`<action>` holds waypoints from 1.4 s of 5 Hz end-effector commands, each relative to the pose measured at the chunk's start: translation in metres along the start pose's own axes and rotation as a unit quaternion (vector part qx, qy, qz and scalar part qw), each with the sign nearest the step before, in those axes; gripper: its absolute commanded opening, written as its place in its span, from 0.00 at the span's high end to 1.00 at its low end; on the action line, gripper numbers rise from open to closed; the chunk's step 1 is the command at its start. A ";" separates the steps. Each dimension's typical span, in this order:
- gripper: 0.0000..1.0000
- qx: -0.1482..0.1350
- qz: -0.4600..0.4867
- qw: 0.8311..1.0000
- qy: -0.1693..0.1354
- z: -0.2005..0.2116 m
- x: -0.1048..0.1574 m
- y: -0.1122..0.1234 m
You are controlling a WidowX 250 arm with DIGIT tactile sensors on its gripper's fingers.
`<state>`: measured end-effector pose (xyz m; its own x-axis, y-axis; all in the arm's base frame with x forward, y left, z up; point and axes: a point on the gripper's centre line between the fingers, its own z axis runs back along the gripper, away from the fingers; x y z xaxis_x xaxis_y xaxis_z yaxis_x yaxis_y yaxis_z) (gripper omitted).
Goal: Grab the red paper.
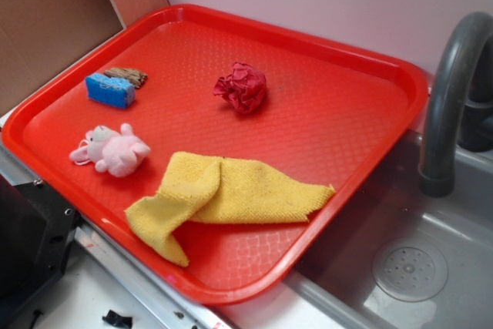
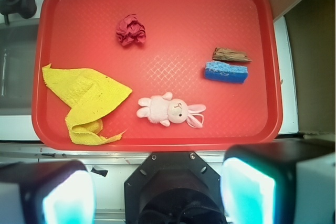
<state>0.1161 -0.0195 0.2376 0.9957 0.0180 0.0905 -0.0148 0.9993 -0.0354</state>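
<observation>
The red paper (image 1: 243,88) is a dark red wrinkly ball lying on the far middle of the big red tray (image 1: 370,59). In the wrist view the paper (image 2: 130,30) sits in the upper left part of the tray (image 2: 157,142). My gripper (image 2: 157,195) is high above the tray's near edge, far from the paper. Its jaws stand wide apart with nothing between them. The gripper does not show in the exterior view.
A yellow cloth (image 1: 223,194) lies folded at the tray's front. A pink plush bunny (image 1: 114,152), a blue sponge (image 1: 110,89) and a brown piece of wood (image 1: 128,76) lie at the left. A grey sink (image 1: 416,267) with a faucet (image 1: 451,90) is at the right.
</observation>
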 end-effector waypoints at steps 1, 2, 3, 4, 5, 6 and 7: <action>0.00 0.000 0.000 1.000 0.000 0.000 0.000 0.000; 0.00 -0.032 0.085 0.996 -0.015 -0.015 0.018 -0.006; 0.00 -0.046 0.190 0.979 -0.053 -0.039 0.040 -0.012; 0.00 -0.057 0.304 0.947 -0.089 -0.069 0.066 -0.016; 0.00 -0.039 0.359 0.925 -0.114 -0.100 0.096 -0.019; 0.00 -0.062 0.378 0.915 -0.127 -0.134 0.121 -0.016; 0.00 -0.079 0.361 0.923 -0.107 -0.168 0.148 -0.010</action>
<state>0.2671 -0.0413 0.0629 0.7119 0.6898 0.1318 -0.6459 0.7168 -0.2628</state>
